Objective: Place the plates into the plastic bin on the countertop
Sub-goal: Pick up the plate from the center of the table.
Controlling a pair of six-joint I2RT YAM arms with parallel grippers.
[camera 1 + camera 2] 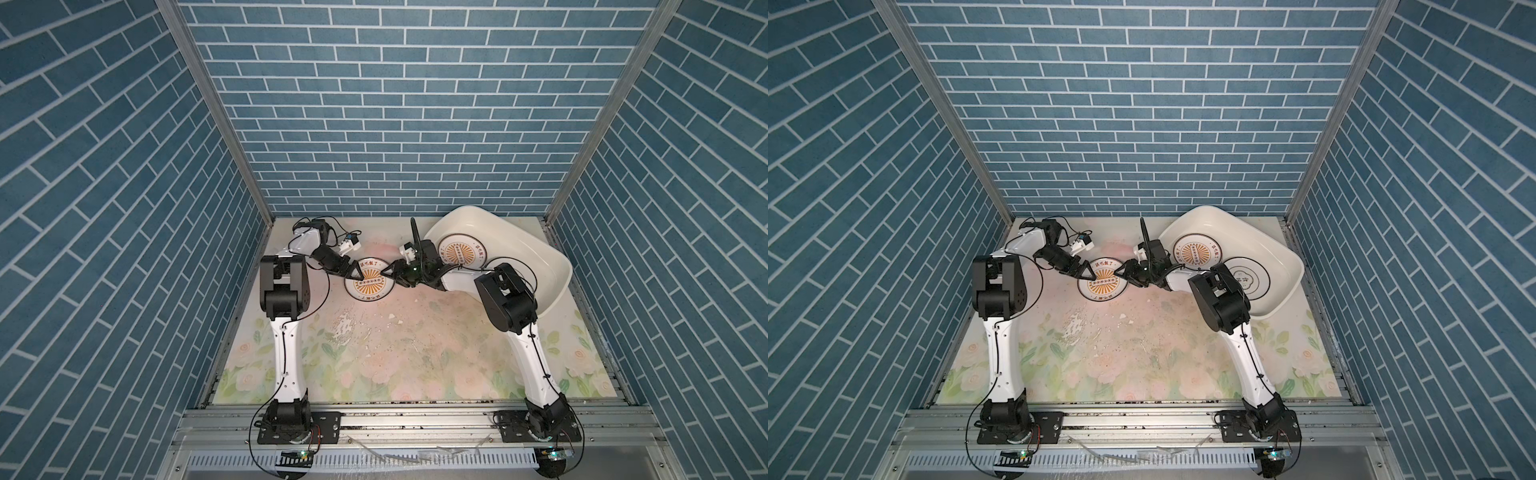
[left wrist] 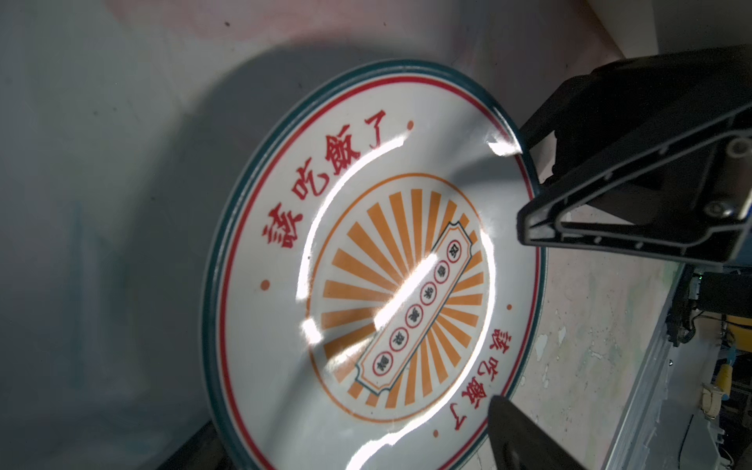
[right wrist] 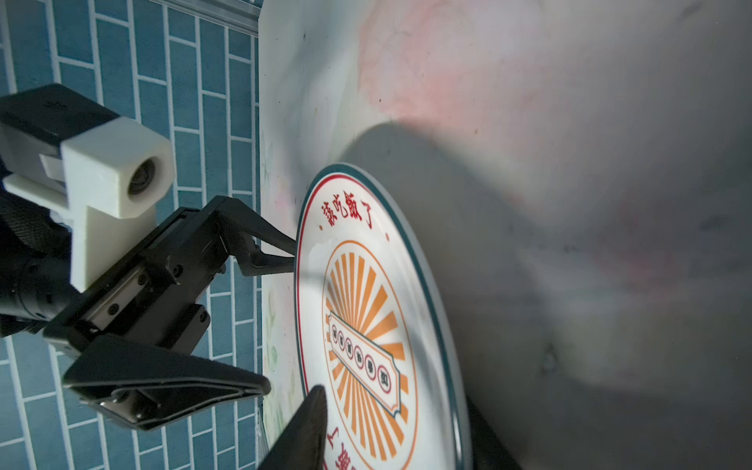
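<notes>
Work is part done: two plates (image 1: pixel 1197 253) are laid in the plastic bin (image 1: pixel 1258 237) at 2 o'clock; one sunburst plate (image 1: pixel 369 283) is left on the countertop (image 1: pixel 374 353) near 11, face up, round, its middle strip run 9 to 3. The left gripper (image 3: pixel 280 319) is spread wide; the right gripper (image 1: pixel 386 276) is set across its rim, a pinch cannot be told.

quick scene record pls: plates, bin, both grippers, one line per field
loose plate: sunburst plate, outside the bin, between the two grippers
left gripper: jaws wide apart at that plate's rim
right gripper: jaws straddle the opposite rim, grip unclear
plastic bin: right rear; holds a second sunburst plate and a ringed plate
countertop: floral print, scuffed
</notes>
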